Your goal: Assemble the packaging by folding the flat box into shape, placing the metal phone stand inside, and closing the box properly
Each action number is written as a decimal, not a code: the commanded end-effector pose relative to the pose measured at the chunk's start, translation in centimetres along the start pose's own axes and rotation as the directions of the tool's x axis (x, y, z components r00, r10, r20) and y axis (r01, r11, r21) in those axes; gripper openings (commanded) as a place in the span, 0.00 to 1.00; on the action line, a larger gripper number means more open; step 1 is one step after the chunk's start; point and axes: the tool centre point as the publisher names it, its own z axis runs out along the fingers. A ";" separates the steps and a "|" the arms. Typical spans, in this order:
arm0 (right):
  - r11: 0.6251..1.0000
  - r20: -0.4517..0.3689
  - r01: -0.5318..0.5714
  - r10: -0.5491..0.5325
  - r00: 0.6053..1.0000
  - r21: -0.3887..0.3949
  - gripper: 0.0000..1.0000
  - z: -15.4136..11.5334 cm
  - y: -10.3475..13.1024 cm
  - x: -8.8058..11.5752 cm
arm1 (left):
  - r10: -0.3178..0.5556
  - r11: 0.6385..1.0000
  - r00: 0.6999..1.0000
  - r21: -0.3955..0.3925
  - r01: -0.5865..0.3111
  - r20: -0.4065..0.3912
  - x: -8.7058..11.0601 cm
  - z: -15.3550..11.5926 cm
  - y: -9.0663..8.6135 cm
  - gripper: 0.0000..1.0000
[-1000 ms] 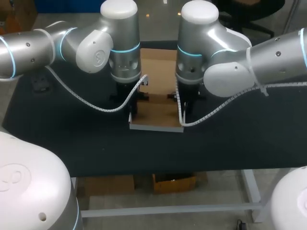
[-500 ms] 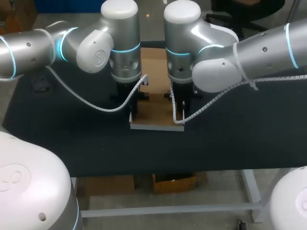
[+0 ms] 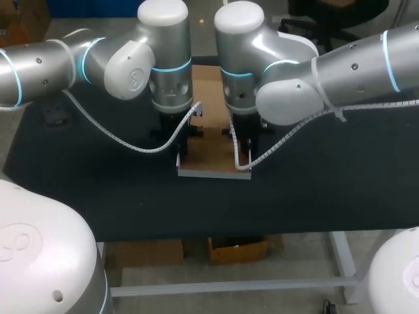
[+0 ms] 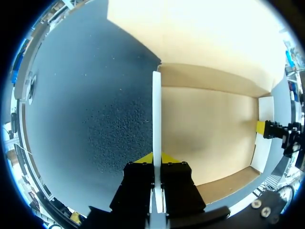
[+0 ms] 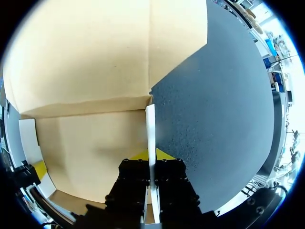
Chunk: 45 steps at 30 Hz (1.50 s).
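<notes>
A half-folded cardboard box [image 3: 211, 156] lies mid-way along the black table [image 3: 98, 190], where the left claw [image 4: 156, 160] stays put pinching the left side wall [image 4: 156, 109], while the right claw [image 5: 150, 155], pinching the right side wall [image 5: 150, 126], has shifted inward, so shaping is probably underway.

Brown cardboard box [image 3: 211, 158], partly folded, sat mid-bench on the dark bench [image 3: 98, 196], its white front wall at 6 o'clock and a flap lying flat toward 12. The left arm [image 3: 98, 59] came in from 9 o'clock, with the left hand [image 3: 182, 145] at the box's 9 o'clock wall. The right arm [image 3: 327, 72] came in from 3 o'clock, with the right hand [image 3: 239, 145] at the 3 o'clock wall. Both wrists pointed straight down and the fingers were mostly hidden.
</notes>
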 end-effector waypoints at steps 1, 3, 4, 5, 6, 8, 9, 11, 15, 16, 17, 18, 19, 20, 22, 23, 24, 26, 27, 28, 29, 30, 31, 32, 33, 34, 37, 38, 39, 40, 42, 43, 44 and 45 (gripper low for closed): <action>0.989 0.073 -0.133 0.137 0.988 -0.060 0.00 1.1 -0.4 0.4 | 0.000 1.000 1.000 0.000 0.000 0.005 -0.1 -0.1 0.1 0.00; 0.987 0.100 -0.147 0.153 0.983 -0.064 0.00 1.1 -0.3 0.3 | 0.000 1.000 1.000 0.000 0.000 0.005 -0.1 -0.1 0.1 0.00; 0.987 0.102 -0.145 0.151 0.983 -0.065 0.00 1.1 -0.3 0.3 | 0.000 1.000 1.000 0.000 0.000 0.005 -0.1 -0.1 0.1 0.00; 0.988 0.102 -0.142 0.148 0.984 -0.064 0.00 1.1 -0.3 0.3 | 0.000 1.000 1.000 0.000 0.000 0.005 -0.1 -0.1 0.1 0.00; 0.988 0.115 -0.140 0.146 0.982 -0.065 0.00 1.1 -0.3 0.3 | 0.000 1.000 1.000 0.000 0.000 0.005 -0.1 -0.1 0.1 0.00; 0.989 0.129 -0.133 0.140 0.982 -0.062 0.00 1.1 -0.2 0.3 | 0.000 1.000 1.000 0.000 0.000 0.005 -0.1 -0.1 0.1 0.00; 0.989 0.142 -0.133 0.141 0.980 -0.062 0.00 1.1 -0.1 0.2 | 0.000 1.000 1.000 0.000 0.000 0.005 -0.1 -0.1 0.1 0.00; 0.988 0.167 -0.143 0.151 0.974 -0.062 0.00 1.2 0.0 0.2 | 0.000 1.000 1.000 0.000 0.000 0.005 -0.1 -0.1 0.1 0.00; 0.986 0.200 -0.151 0.162 0.966 -0.069 0.00 1.2 0.0 0.3 | 0.000 1.000 1.000 0.000 0.000 0.005 -0.1 -0.1 0.1 0.00; 0.986 0.198 -0.150 0.161 0.967 -0.069 0.00 1.2 0.0 0.3 | 0.000 1.000 1.000 0.000 0.000 0.005 -0.1 -0.1 0.1 0.00; 0.985 0.205 -0.157 0.168 0.964 -0.070 0.00 1.2 0.1 0.3 | 0.000 1.000 1.000 0.000 0.000 0.005 -0.1 -0.1 0.1 0.00; 0.985 0.207 -0.158 0.170 0.963 -0.070 0.00 1.2 0.1 0.3 | 0.000 1.000 1.000 0.000 0.000 0.005 -0.1 -0.1 0.1 0.00; 0.985 0.208 -0.158 0.169 0.963 -0.070 0.00 1.2 0.1 0.3 | 0.000 1.000 1.000 0.000 0.000 0.005 -0.1 -0.1 0.1 0.00; 0.985 0.213 -0.160 0.172 0.962 -0.071 0.00 1.2 0.1 0.3 | 0.000 1.000 1.000 0.000 0.000 0.005 -0.1 -0.1 0.1 0.00; 0.985 0.216 -0.160 0.172 0.961 -0.070 0.00 1.3 0.2 0.3 | 0.000 1.000 1.000 0.000 0.000 0.005 -0.1 -0.1 0.1 0.00; 0.982 0.246 -0.172 0.186 0.951 -0.078 0.00 1.3 0.2 0.3 | 0.000 1.000 1.000 0.000 0.000 0.005 -0.1 -0.1 0.1 0.00; 0.983 0.243 -0.169 0.182 0.953 -0.076 0.00 1.4 0.2 0.4 | 0.000 1.000 1.000 0.000 0.000 0.005 -0.1 -0.1 0.1 0.00; 0.982 0.252 -0.173 0.186 0.950 -0.076 0.00 1.5 0.2 0.4 | 0.000 1.000 1.000 0.000 0.000 0.005 -0.1 -0.1 0.1 0.00; 0.982 0.251 -0.172 0.186 0.950 -0.075 0.00 1.6 0.2 0.4 | 0.000 1.000 1.000 0.000 0.000 0.005 -0.1 -0.1 0.1 0.00; 0.982 0.255 -0.175 0.188 0.948 -0.072 0.00 1.6 0.2 0.4 | 0.000 1.000 1.000 0.000 0.000 0.005 -0.1 -0.1 0.1 0.00; 0.980 0.274 -0.185 0.199 0.941 -0.077 0.00 1.7 0.2 0.3 | 0.000 1.000 1.000 0.000 0.000 0.005 -0.1 -0.1 0.1 0.00; 0.980 0.269 -0.182 0.195 0.943 -0.075 0.00 1.7 0.2 0.3 | 0.000 1.000 1.000 0.000 0.000 0.005 -0.1 -0.1 0.1 0.00; 0.980 0.275 -0.183 0.196 0.941 -0.074 0.00 1.8 0.2 0.3 | 0.000 1.000 1.000 0.000 0.000 0.005 -0.1 -0.1 0.1 0.00; 0.979 0.287 -0.187 0.201 0.937 -0.076 0.00 1.8 0.2 0.3 | 0.000 1.000 1.000 0.000 0.000 0.005 -0.1 -0.1 0.1 0.00; 0.980 0.283 -0.184 0.198 0.939 -0.074 0.00 1.9 0.2 0.3 | 0.000 1.000 1.000 0.000 0.000 0.005 -0.1 -0.1 0.1 0.00; 0.980 0.286 -0.186 0.199 0.938 -0.072 0.00 1.9 0.2 0.3 | 0.000 1.000 1.000 0.000 0.000 0.005 -0.1 -0.1 0.1 0.00; 0.979 0.297 -0.191 0.202 0.933 -0.065 0.00 2.1 0.3 0.1 | 0.000 1.000 1.000 0.000 0.000 0.005 -0.1 -0.1 0.1 0.00; 0.978 0.308 -0.197 0.207 0.929 -0.064 0.00 2.2 0.3 0.1 | 0.000 1.000 1.000 0.000 0.000 0.005 -0.1 -0.1 0.1 0.00; 0.979 0.306 -0.196 0.205 0.930 -0.061 0.00 2.3 0.3 0.1 | 0.000 1.000 1.000 0.000 0.000 0.005 -0.1 -0.1 0.1 0.00; 0.978 0.309 -0.199 0.207 0.928 -0.058 0.00 2.3 0.3 0.0 | 0.000 1.000 1.000 0.000 0.000 0.005 -0.1 -0.1 0.1 0.00; 0.977 0.327 -0.207 0.214 0.921 -0.056 0.00 2.5 0.4 0.0 | 0.000 1.000 1.000 0.000 0.000 0.005 -0.1 -0.1 0.1 0.00; 0.974 0.349 -0.219 0.227 0.909 -0.062 0.00 2.5 0.4 0.0 | 0.000 1.000 1.000 0.000 0.000 0.005 -0.1 -0.1 0.1 0.00; 0.974 0.354 -0.219 0.227 0.907 -0.062 0.00 2.6 0.4 0.0 | 0.000 1.000 1.000 0.000 0.000 0.005 -0.1 -0.1 0.1 0.00; 0.974 0.351 -0.218 0.225 0.909 -0.060 0.00 2.6 0.4 0.0 | 0.000 1.000 1.000 0.000 0.000 0.005 -0.1 -0.1 0.1 0.00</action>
